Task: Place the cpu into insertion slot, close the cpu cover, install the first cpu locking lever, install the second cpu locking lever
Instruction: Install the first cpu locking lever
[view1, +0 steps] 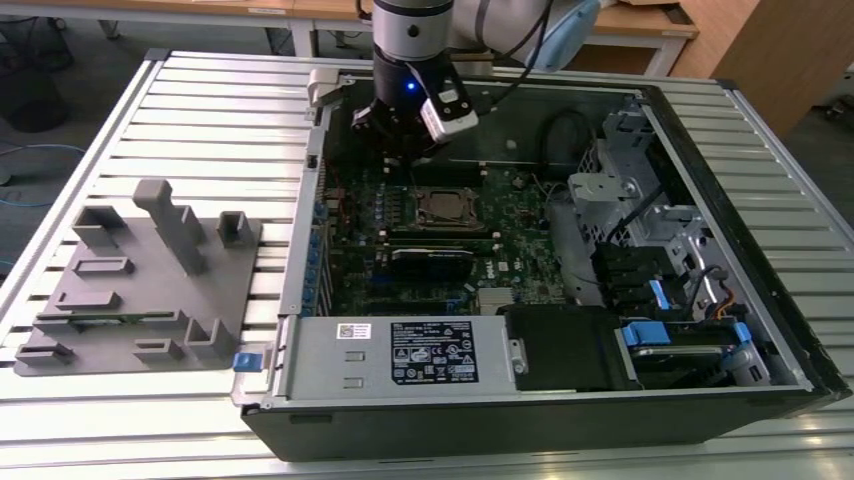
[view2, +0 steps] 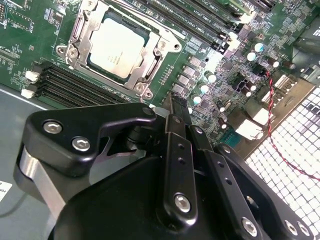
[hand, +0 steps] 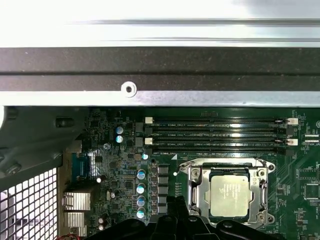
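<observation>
The cpu (view1: 445, 206) lies flat in the insertion slot (view1: 416, 196) on the green motherboard, its silvery top showing in both wrist views (view2: 117, 46) (hand: 229, 196). The cpu cover (view2: 149, 65) (hand: 200, 196) lies down around the chip as a metal frame. A thin wire lever (view2: 150, 27) runs along one side of the frame. My gripper (view1: 400, 152) hangs just above the board beside the socket, toward the case's back wall. In the second wrist view its black fingers (view2: 176, 107) meet at the tips with nothing between them, and they point at the board next to the socket (hand: 176, 209).
Black memory slots (hand: 215, 134) run alongside the socket. An open computer case (view1: 314, 240) surrounds the board, with a power supply (view1: 400, 352) at the front and drive cages (view1: 667, 250) on the exterior view's right. A grey fixture tray (view1: 134, 290) sits on the slatted table at the left.
</observation>
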